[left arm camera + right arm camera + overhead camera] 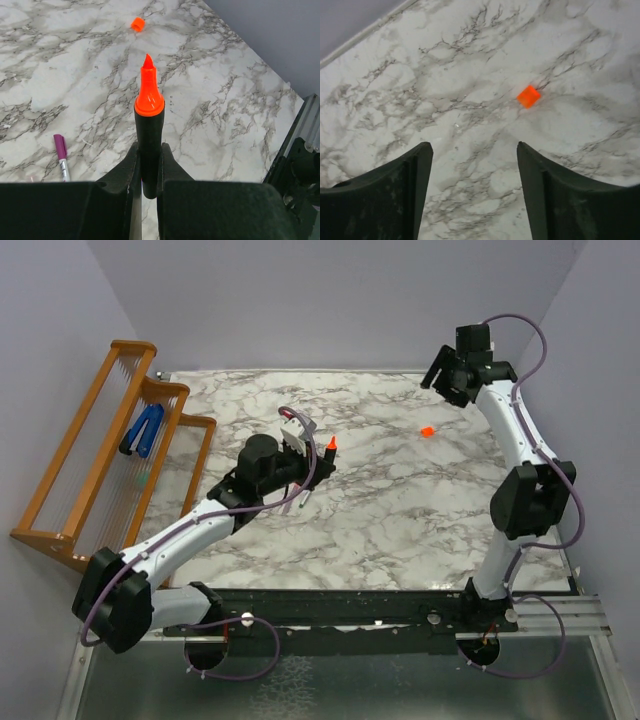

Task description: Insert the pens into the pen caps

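My left gripper [148, 150] is shut on the black marker [149, 131], which points away from the wrist with its bare orange-red tip [148, 90] forward. From above, that gripper [318, 462] hovers over the middle-left of the marble table [400, 520]. The bright orange pen cap [427, 431] lies alone on the table to the right of the marker tip. My right gripper [474, 146] hangs above the table, open and holding nothing, with the orange cap [528, 96] just beyond its right finger. A thin white pen wearing a magenta-purple cap [61, 160] lies on the table below the left gripper.
A wooden rack [100, 450] stands along the left edge with a blue clip-shaped object [143, 430] on it. Grey walls close in the table at the back and on both sides. The arm bases sit on a black rail [380, 610] at the near edge.
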